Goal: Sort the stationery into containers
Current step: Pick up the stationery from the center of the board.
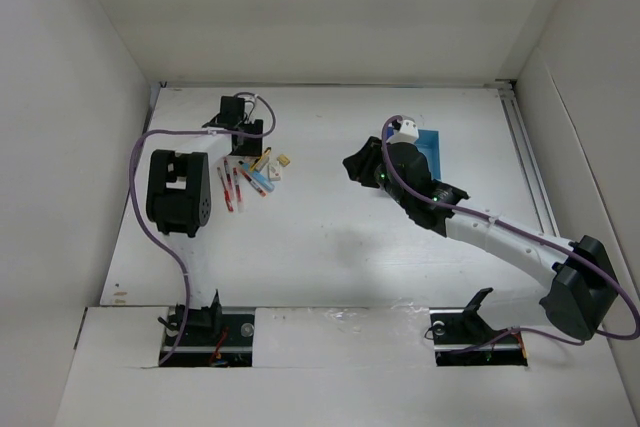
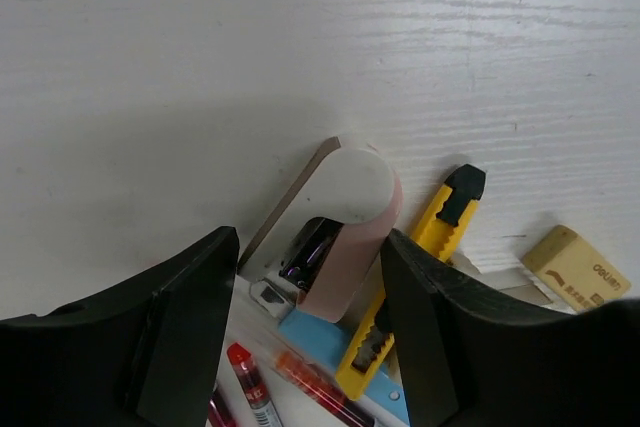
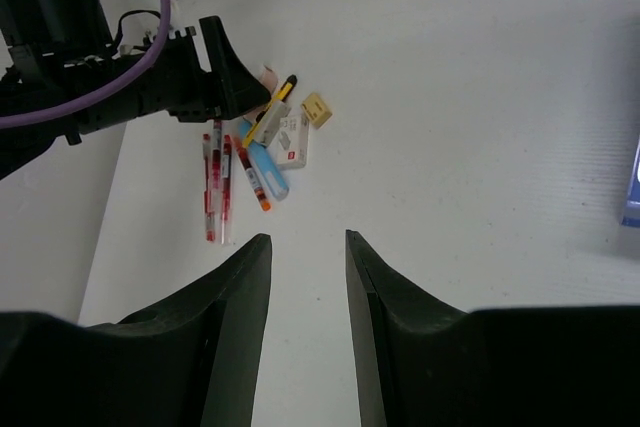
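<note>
The stationery lies in a pile (image 1: 252, 175) at the table's left: red-and-white pens (image 1: 229, 187), a light blue pen (image 3: 268, 169), a yellow-black cutter (image 2: 424, 269), a beige eraser (image 2: 575, 266) and a pink-and-white stapler (image 2: 345, 227). My left gripper (image 2: 310, 243) is low over the pile and open. Its jaws straddle the stapler, the right one close against it, with a gap on the left. My right gripper (image 3: 307, 239) is open and empty above bare table in the middle. The blue box (image 1: 432, 152) sits partly hidden behind the right arm. Its edge shows in the right wrist view (image 3: 632, 187).
White walls enclose the table on the left, back and right. A rail (image 1: 530, 162) runs along the right edge. The left arm's purple cable (image 1: 140, 162) loops beside the pile. A white eraser block (image 3: 292, 142) lies in the pile.
</note>
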Controlling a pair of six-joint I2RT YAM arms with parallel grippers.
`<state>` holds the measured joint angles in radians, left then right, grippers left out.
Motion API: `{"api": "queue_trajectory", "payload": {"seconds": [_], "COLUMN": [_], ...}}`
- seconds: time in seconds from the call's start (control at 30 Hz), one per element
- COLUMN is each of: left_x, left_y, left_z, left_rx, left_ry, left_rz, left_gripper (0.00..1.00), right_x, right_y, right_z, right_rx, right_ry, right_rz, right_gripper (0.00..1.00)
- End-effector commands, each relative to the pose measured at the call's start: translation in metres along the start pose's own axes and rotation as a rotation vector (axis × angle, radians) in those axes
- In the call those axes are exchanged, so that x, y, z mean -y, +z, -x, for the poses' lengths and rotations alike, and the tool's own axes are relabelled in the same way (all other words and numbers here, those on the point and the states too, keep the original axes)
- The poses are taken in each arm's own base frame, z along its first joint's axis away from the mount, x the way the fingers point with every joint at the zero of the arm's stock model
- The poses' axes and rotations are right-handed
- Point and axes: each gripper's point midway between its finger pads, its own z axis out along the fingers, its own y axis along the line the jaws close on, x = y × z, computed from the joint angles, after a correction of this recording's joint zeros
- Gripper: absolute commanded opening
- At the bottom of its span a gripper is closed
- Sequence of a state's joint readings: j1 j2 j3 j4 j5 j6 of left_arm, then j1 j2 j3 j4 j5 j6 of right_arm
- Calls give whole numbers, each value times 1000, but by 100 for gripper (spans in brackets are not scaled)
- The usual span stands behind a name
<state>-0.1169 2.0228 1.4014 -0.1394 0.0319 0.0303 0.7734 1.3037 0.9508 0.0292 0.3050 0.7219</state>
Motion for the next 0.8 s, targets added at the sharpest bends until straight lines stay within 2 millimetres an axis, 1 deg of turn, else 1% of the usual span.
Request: {"api": "queue_trajectory", "payload": {"seconds": [0.0, 0.03, 0.07, 0.1, 0.2, 0.27, 0.3, 0.37, 0.4, 0.43, 0.5, 0.53, 0.57, 0.63, 0.67, 0.7, 0.73, 0.77], "left_x": [-3, -3, -3, -3, -3, -6, -6, -7, -7, -8, -7, -6, -3, 4, 8, 16, 23, 37], "left_y": [-4, -4, -5, -5, -5, -5, -5, -8, -13, -21, -34, -48, -58, -78, -100, -113, -125, -145], "left_z": [8, 8, 13, 13, 13, 13, 15, 18, 27, 35, 54, 68, 79, 99, 119, 130, 140, 153], "left_rx": [0, 1, 10, 10, 10, 10, 19, 29, 52, 75, 125, 166, 196, 261, 327, 358, 391, 434], "left_ry": [21, 21, 21, 21, 21, 21, 20, 11, 10, -2, -18, -29, -38, -70, -83, -91, -122, -128], "left_rz": [19, 19, 19, 19, 19, 39, 39, 48, 47, 56, 54, 51, 34, -3, -27, -73, -114, -196], "left_gripper": [55, 50, 49, 49, 46, 38, 30, 23, 20, 16, 14, 12, 11, 11, 11, 11, 11, 11], "right_x": [-7, -5, -5, -8, -8, -8, -8, -8, -8, -8, -5, -6, -6, -7, -6, 2, 5, 9], "right_y": [-4, -1, -1, -2, -2, -2, -2, -2, -2, -4, -3, -6, -6, -12, -14, -16, -22, -25], "right_z": [13, 10, 10, 13, 13, 13, 13, 13, 13, 17, 14, 19, 19, 25, 30, 34, 40, 45], "right_rx": [43, 37, 37, 43, 43, 43, 43, 43, 43, 56, 50, 65, 65, 85, 106, 133, 161, 189], "right_ry": [2, -1, -1, 2, 2, 2, 2, 2, 2, 5, 2, 6, 6, 21, 25, 40, 47, 75], "right_rz": [18, 12, 12, 18, 18, 18, 18, 18, 18, 17, 11, 11, 11, 15, 5, -27, -39, -56], "right_gripper": [42, 42, 43, 43, 43, 43, 43, 43, 43, 43, 43, 43, 43, 43, 43, 43, 43, 43]}}
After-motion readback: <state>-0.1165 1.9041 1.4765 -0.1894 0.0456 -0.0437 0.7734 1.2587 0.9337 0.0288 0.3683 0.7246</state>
